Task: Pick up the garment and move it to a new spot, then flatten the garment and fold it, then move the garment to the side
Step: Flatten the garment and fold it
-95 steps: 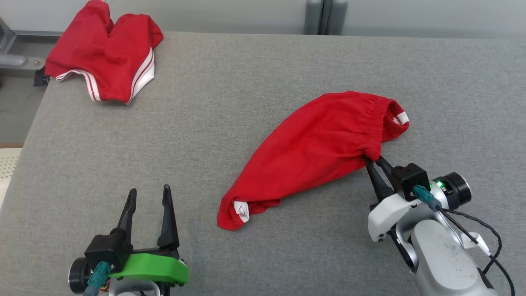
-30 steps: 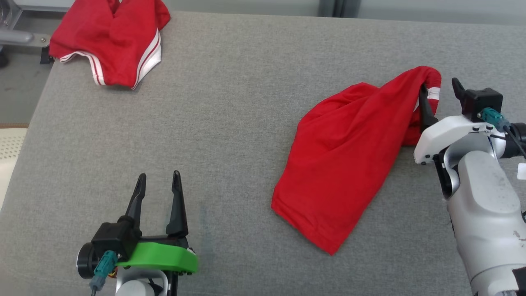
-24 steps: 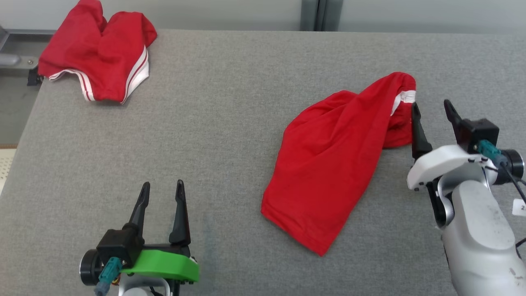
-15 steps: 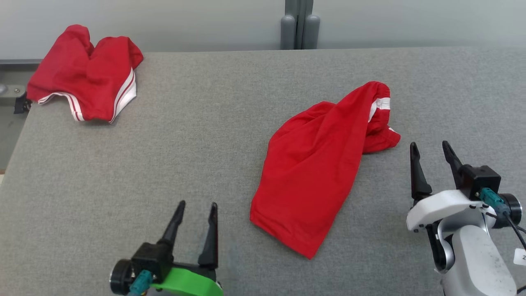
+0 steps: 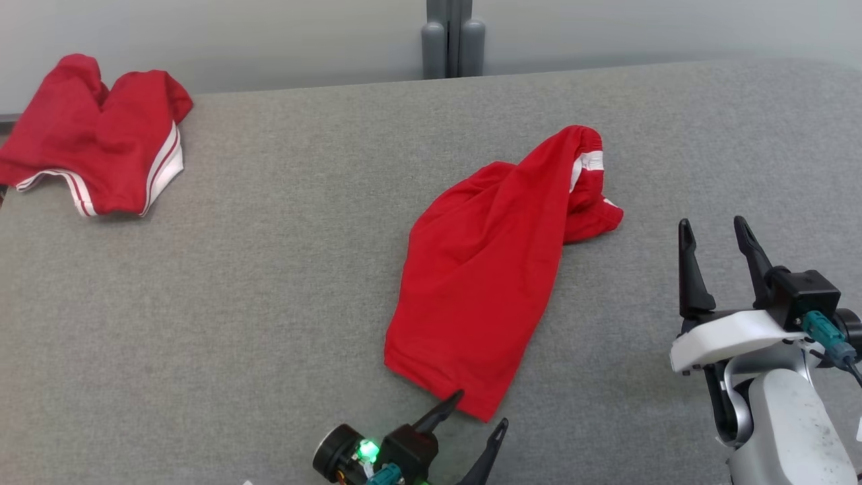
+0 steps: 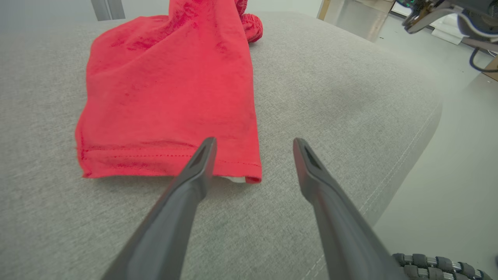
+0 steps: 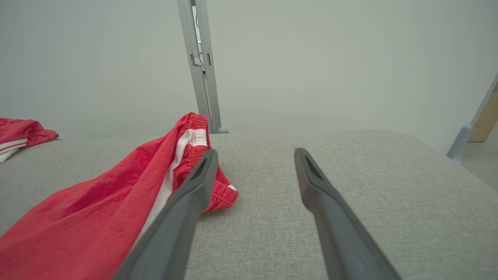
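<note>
Two grippers, one garment in work.

Red shorts (image 5: 485, 283): lying crumpled on the grey table (image 5: 269, 283), right of centre. The elastic waistband (image 5: 587, 138) is bunching up at the far end with a white strip showing, and the hemmed leg end is pointing toward the robot.

Left gripper (image 5: 482, 408): reaching in low from the near edge, angling toward the right, fingers spread and holding nothing. One fingertip (image 6: 202, 159) is sitting over the near hem corner; contact cannot be told. The other is over bare table.

Right gripper (image 5: 712, 222): hovering right of the shorts, fingers pointing away from the robot, spread apart, gripping nothing, standing clear of the cloth.

Second red shorts with white stripes (image 5: 94, 162): lying at the far left corner, well apart.
</note>
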